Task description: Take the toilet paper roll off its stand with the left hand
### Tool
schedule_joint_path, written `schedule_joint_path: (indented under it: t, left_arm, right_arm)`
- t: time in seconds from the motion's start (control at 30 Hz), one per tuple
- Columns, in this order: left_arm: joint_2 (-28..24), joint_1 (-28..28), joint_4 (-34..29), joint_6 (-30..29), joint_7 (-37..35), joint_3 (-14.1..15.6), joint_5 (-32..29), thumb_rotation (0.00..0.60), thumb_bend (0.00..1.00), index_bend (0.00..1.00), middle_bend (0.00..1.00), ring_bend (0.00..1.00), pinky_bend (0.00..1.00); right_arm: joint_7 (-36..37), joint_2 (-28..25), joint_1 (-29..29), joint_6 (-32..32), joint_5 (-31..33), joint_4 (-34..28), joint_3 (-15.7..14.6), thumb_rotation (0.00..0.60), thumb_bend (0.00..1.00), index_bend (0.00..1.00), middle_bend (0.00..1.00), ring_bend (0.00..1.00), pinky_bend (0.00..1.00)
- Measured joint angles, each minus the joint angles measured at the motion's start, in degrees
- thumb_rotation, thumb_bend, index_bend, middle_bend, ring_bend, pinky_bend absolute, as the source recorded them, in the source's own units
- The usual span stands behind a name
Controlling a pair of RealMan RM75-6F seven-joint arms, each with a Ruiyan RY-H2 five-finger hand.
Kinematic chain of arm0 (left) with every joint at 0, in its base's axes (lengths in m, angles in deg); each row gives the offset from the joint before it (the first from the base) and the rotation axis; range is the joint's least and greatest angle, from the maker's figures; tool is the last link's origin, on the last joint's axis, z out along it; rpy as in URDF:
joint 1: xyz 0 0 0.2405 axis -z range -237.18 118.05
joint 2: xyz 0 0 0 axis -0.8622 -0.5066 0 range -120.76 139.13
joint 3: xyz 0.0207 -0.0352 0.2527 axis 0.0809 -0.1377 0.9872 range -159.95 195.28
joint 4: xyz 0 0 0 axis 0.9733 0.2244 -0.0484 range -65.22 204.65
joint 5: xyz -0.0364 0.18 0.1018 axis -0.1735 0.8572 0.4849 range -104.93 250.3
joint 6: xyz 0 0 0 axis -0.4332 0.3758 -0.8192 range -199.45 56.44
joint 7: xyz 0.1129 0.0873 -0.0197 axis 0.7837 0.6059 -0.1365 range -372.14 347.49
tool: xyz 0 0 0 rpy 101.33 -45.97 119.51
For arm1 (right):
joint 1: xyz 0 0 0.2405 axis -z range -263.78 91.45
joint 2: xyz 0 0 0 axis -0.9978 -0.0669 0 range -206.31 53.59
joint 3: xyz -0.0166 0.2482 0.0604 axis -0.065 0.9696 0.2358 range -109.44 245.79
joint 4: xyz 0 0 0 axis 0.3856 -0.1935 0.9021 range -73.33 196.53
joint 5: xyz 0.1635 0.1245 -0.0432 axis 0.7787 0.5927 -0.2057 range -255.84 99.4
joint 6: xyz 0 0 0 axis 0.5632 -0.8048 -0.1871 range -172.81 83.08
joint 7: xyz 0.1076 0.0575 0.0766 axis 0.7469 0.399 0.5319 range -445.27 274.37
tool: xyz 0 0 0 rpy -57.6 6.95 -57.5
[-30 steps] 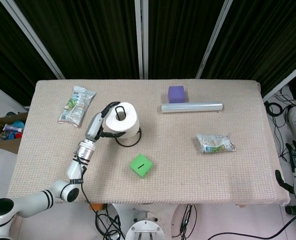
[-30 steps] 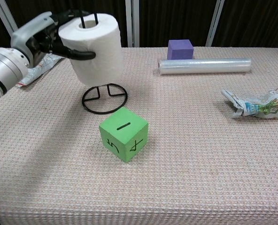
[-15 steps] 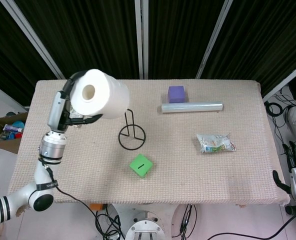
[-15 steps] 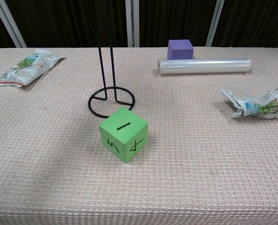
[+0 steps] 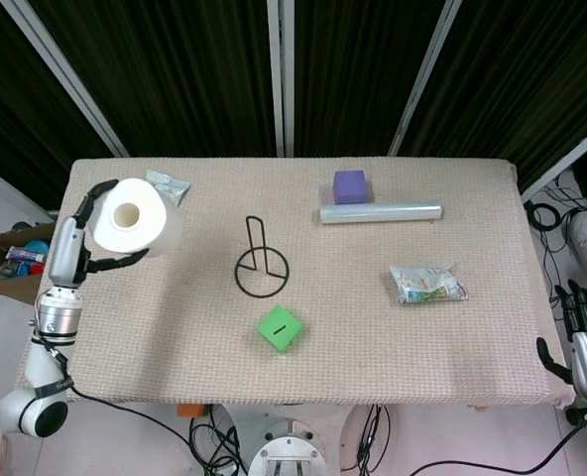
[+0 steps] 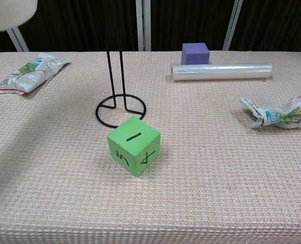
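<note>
The white toilet paper roll (image 5: 132,218) is off its stand, held in the air over the table's far left by my left hand (image 5: 75,238), whose fingers wrap its sides. In the chest view only the roll's underside (image 6: 8,14) shows at the top left corner. The black wire stand (image 5: 261,266) stands bare near the table's middle, its ring base and upright rods (image 6: 115,56) plain in the chest view. My right hand (image 5: 585,335) is beside the table's right edge, fingers apart, holding nothing.
A green cube (image 6: 133,145) sits just in front of the stand. A snack packet (image 6: 31,72) lies far left, a purple block (image 6: 195,53) and a clear film roll (image 6: 221,71) at the back, a crumpled packet (image 6: 276,113) at right.
My left hand has lifted the roll clear of the stand and carried it up and to the left, then lower over the table's left edge. The stand shifted slightly and now stands bare.
</note>
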Motion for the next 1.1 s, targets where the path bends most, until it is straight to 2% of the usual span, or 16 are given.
schedule_joint_path:
  t: [0.13,0.3,0.43,0.5,0.6,0.8,0.93,0.97,1.03,1.07,1.1]
  left_arm:
    - [5.7,-0.7,9.9,1.7,-1.4,4.0,0.7,0.6,0.19,0.18,0.4,0.29,0.25]
    - [12.6,-1.1,19.3,3.7,-3.6,8.0,2.0,0.6,0.19,0.15,0.37,0.26,0.25]
    - [16.1,-1.2,24.5,5.0,-5.7,10.5,3.6,0.6,0.18,0.03,0.24,0.19,0.24]
    - [16.8,-1.3,25.8,5.1,-6.8,10.8,4.0,0.6,0.16,0.0,0.12,0.13,0.22]
    - [17.5,-1.5,27.3,4.3,-8.3,10.9,4.6,0.6,0.14,0.0,0.02,0.05,0.21]
    - [17.0,-2.4,28.0,0.3,-9.9,11.3,6.6,0.6,0.12,0.0,0.0,0.01,0.2]
    - [14.3,-3.7,26.2,-2.9,-9.0,12.4,8.6,0.6,0.1,0.0,0.0,0.01,0.19]
    - [13.5,-4.1,25.5,-3.6,-8.5,12.8,9.0,0.563,0.1,0.0,0.0,0.01,0.19]
    - [11.3,-4.9,23.7,-5.0,-6.6,13.6,10.0,0.429,0.09,0.0,0.0,0.01,0.19]
    - [10.2,-5.3,22.9,-5.4,-5.4,14.0,10.5,0.331,0.09,0.0,0.0,0.01,0.19]
    - [9.1,-5.6,22.1,-5.9,-3.9,14.4,10.9,0.288,0.09,0.0,0.0,0.01,0.19]
  right_arm:
    - [-0.2,0.1,0.0,0.0,0.0,-0.1,0.0,0.6,0.34,0.0,0.0,0.0,0.0]
    - [-0.2,0.0,0.1,0.1,0.3,-0.1,0.1,0.6,0.33,0.0,0.0,0.0,0.0]
    - [0.1,-0.1,0.2,0.1,0.4,0.1,0.1,0.6,0.33,0.0,0.0,0.0,0.0]
    - [0.4,-0.2,0.2,0.1,0.2,0.1,0.0,0.6,0.31,0.0,0.0,0.0,0.0]
    - [0.8,-0.3,0.2,0.3,0.0,0.4,-0.1,0.6,0.3,0.0,0.0,0.0,0.0]
    - [1.0,-0.1,0.3,0.7,-0.2,0.7,0.0,0.6,0.3,0.0,0.0,0.0,0.0]
    - [0.9,-0.2,0.3,0.9,-0.3,0.5,0.0,0.6,0.3,0.0,0.0,0.0,0.0]
    - [0.8,-0.2,0.3,0.9,-0.3,0.4,0.0,0.6,0.3,0.0,0.0,0.0,0.0]
    - [0.7,-0.3,0.3,1.0,-0.5,0.4,0.0,0.6,0.3,0.0,0.0,0.0,0.0]
    - [0.5,-0.3,0.3,1.1,-0.6,0.3,0.0,0.6,0.3,0.0,0.0,0.0,0.0]
    - [0.4,-0.3,0.3,1.1,-0.7,0.3,-0.1,0.6,0.3,0.0,0.0,0.0,0.0]
